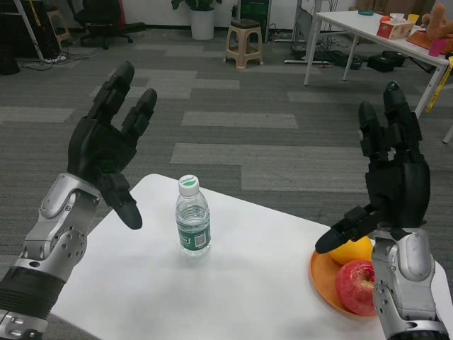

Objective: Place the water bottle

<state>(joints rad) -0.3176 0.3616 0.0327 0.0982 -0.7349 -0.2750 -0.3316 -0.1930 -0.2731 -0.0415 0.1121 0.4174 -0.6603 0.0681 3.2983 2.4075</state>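
Observation:
A clear water bottle (192,219) with a green label and white cap stands upright on the white table (141,283), near its far edge. My left hand (110,145) is raised above the table to the left of the bottle, fingers spread, holding nothing. My right hand (389,166) is raised on the right side, fingers apart and empty, well clear of the bottle.
An orange plate (322,280) at the table's right holds a red apple (356,286) and a yellow fruit (352,251), just below my right hand. Beyond the table lie grey carpet, a beige stool (245,42) and another white table (368,28).

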